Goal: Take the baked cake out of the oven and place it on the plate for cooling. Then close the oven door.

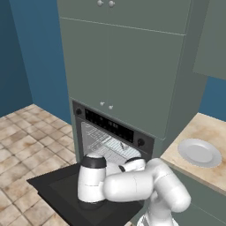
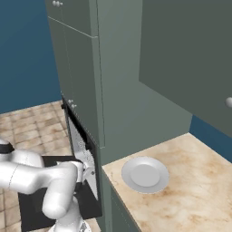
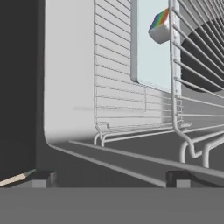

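Inside the open oven [image 1: 110,132], the baked cake [image 3: 160,27] sits on a pale tray [image 3: 153,48] on the wire racks [image 3: 113,87]. The gripper [image 3: 109,179], spread wide and empty, faces in, well short of the cake. The plate [image 2: 145,175] lies bare on the counter [image 2: 190,190].

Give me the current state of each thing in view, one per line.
oven door: folded down, fully open.
oven: open, wire racks showing inside.
baked cake: inside the oven on the pale tray, not gripped.
pale tray: resting on a rack in the oven.
plate: on the counter, nothing on it.
gripper: fingers open, holding nothing, facing the racks.
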Tool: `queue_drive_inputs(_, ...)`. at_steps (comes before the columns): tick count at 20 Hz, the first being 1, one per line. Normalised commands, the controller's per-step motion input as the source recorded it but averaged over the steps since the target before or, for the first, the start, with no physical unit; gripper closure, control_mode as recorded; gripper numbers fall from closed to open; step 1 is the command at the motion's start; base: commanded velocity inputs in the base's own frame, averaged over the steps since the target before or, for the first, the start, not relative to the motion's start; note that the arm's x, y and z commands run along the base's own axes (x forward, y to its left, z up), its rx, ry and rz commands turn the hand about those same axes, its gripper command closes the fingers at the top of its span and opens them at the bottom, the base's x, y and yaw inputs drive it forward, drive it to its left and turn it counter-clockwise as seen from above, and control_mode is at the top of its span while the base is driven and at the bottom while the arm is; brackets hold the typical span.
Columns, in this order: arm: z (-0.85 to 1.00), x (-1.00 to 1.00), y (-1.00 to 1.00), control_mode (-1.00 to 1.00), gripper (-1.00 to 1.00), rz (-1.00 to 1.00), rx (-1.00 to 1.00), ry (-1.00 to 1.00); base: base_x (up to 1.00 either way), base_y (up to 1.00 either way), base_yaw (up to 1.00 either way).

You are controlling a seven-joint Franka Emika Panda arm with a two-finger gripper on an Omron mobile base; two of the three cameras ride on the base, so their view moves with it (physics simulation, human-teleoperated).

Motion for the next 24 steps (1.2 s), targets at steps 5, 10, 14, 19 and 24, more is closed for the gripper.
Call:
queue_drive_inputs(5,-0.26,0.19,0.00,-1.00,-1.00,0.00,0.00,0.00,0.00,0.00,0.00)
queue_drive_inputs(10,-0.28,0.26,0.07,-1.00,-1.00,0.00,0.00,0.00,0.00,0.00,0.00)
queue_drive_inputs(14,-0.23,0.33,0.05,-1.00,-1.00,0.00,0.00,0.00,0.00,0.00,0.00)
queue_drive_inputs(19,-0.21,0.41,0.03,-1.00,-1.00,0.00,0.00,0.00,0.00,0.00,0.00)
queue_drive_inputs(24,-0.29,0.46,0.03,-1.00,-1.00,0.00,0.00,0.00,0.00,0.00,0.00)
